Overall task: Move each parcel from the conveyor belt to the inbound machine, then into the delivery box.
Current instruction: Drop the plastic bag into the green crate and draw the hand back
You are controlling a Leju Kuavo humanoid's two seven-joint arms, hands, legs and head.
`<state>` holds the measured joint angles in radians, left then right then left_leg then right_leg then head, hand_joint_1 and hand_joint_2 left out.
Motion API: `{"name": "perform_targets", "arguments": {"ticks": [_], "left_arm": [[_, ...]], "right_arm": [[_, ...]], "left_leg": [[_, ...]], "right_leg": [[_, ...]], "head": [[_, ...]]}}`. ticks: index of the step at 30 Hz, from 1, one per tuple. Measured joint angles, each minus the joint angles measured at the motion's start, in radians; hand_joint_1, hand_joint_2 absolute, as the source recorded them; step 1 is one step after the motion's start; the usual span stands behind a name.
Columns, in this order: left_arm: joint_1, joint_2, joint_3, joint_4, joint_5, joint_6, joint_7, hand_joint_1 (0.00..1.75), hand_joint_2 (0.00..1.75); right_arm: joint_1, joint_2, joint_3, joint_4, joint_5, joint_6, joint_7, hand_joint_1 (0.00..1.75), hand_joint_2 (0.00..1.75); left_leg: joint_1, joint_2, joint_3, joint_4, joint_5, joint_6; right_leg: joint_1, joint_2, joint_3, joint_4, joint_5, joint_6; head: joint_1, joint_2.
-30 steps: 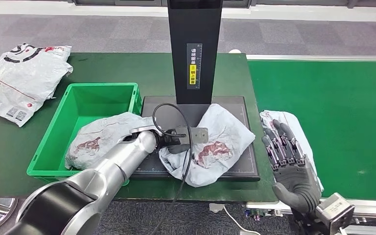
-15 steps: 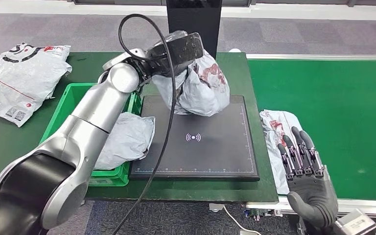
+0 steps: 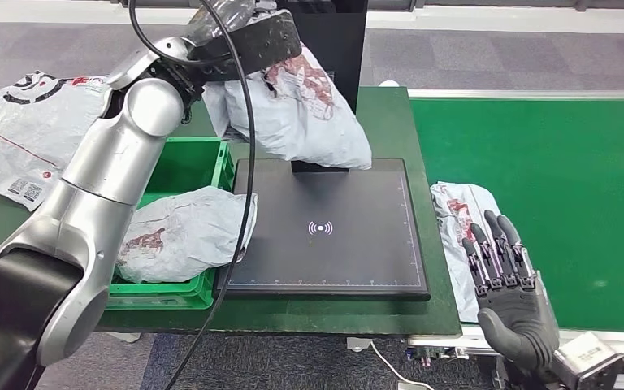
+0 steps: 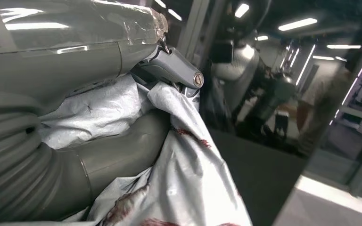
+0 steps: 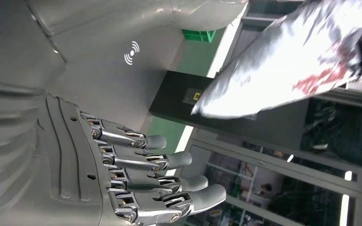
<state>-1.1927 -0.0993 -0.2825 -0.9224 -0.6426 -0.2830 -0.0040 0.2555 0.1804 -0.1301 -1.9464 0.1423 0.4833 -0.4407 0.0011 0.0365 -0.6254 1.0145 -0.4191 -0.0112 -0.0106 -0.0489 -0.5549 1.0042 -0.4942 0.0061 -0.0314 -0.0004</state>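
Note:
My left hand (image 3: 248,45) grips a grey plastic parcel (image 3: 301,114) with red print and holds it high above the black scanning pad (image 3: 325,244) of the inbound machine, in front of its black post. In the left wrist view the thumb (image 4: 118,160) presses into the crumpled parcel (image 4: 188,183). A second grey parcel (image 3: 183,236) lies in the green delivery box (image 3: 158,166), draped over its right rim. A third parcel (image 3: 463,227) lies at the left edge of the green conveyor belt (image 3: 552,195). My right hand (image 3: 508,280) hovers open, fingers straight, over that parcel's near end.
One white printed bag lies on the table at the far left. The machine's black post (image 3: 329,49) rises behind the pad. A black cable (image 3: 244,203) loops from my left arm down across the box and pad edge.
My left arm has lifted the parcel off the scanning pad, up and leftward toward the box side. The right hand has drawn back slightly toward me and stays open.

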Motion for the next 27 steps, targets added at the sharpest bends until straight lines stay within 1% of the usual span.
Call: {"name": "perform_targets", "arguments": {"ticks": [3, 6, 8, 10, 15, 19, 22, 27], "left_arm": [[-0.009, 0.029, -0.019, -0.012, -0.056, 0.019, 0.038, 1.75, 1.75], [-0.026, 0.070, -0.049, -0.003, -0.170, 0.052, 0.089, 1.75, 1.75], [-0.038, 0.093, -0.065, 0.020, -0.228, 0.073, 0.095, 1.75, 1.75], [-0.045, 0.110, -0.073, 0.042, -0.251, 0.086, 0.090, 1.75, 1.75], [-0.049, 0.132, -0.085, 0.073, -0.261, 0.088, 0.089, 1.75, 1.75], [-0.053, 0.149, -0.097, 0.100, -0.316, 0.089, 0.134, 1.75, 1.75], [-0.063, 0.177, -0.107, 0.168, -0.383, 0.105, 0.161, 1.75, 1.75], [-0.068, 0.230, -0.108, 0.304, -0.440, 0.139, 0.165, 1.75, 1.75]], "right_arm": [[-0.007, 0.001, -0.007, 0.009, -0.005, 0.002, 0.003, 0.00, 1.75], [-0.012, 0.001, -0.019, 0.025, -0.013, 0.007, 0.007, 0.00, 1.75], [-0.012, 0.001, -0.026, 0.037, -0.017, 0.008, 0.006, 0.00, 1.75], [-0.012, 0.002, -0.033, 0.048, -0.018, 0.009, 0.005, 0.00, 1.75], [-0.016, 0.002, -0.039, 0.063, -0.017, 0.009, 0.004, 0.00, 1.75], [-0.019, 0.003, -0.039, 0.072, -0.020, 0.009, 0.008, 0.00, 1.75], [-0.030, 0.004, -0.039, 0.087, -0.020, 0.010, 0.016, 0.00, 1.75], [-0.046, 0.006, -0.039, 0.111, -0.014, 0.010, 0.019, 0.00, 1.75]], "left_leg": [[0.000, 0.000, 0.000, 0.000, 0.000, 0.000], [0.000, 0.001, 0.000, 0.000, 0.000, 0.000], [0.000, 0.002, 0.000, 0.000, 0.000, 0.000], [0.000, 0.002, 0.000, 0.000, 0.000, 0.000], [0.001, 0.001, 0.000, 0.000, 0.000, 0.000], [0.000, 0.001, -0.001, 0.000, 0.000, 0.000], [0.000, 0.004, 0.000, 0.000, 0.000, -0.001], [0.000, 0.007, 0.000, 0.000, 0.000, -0.002]], "right_leg": [[0.000, 0.000, 0.000, 0.000, 0.000, 0.000], [0.000, 0.001, 0.000, 0.000, 0.000, 0.000], [0.000, 0.002, -0.001, 0.000, 0.000, 0.000], [0.000, 0.002, -0.001, 0.000, 0.000, 0.000], [0.000, 0.001, 0.000, 0.000, 0.000, 0.000], [0.000, 0.001, -0.001, 0.000, 0.000, 0.000], [0.000, 0.004, -0.001, 0.000, 0.000, -0.001], [0.003, 0.007, -0.003, 0.000, 0.002, -0.003]], "head": [[0.000, 0.000], [0.000, 0.000], [0.000, 0.000], [0.000, 0.000], [0.000, 0.000], [0.000, 0.000], [0.000, 0.000], [0.000, 0.000]]}}
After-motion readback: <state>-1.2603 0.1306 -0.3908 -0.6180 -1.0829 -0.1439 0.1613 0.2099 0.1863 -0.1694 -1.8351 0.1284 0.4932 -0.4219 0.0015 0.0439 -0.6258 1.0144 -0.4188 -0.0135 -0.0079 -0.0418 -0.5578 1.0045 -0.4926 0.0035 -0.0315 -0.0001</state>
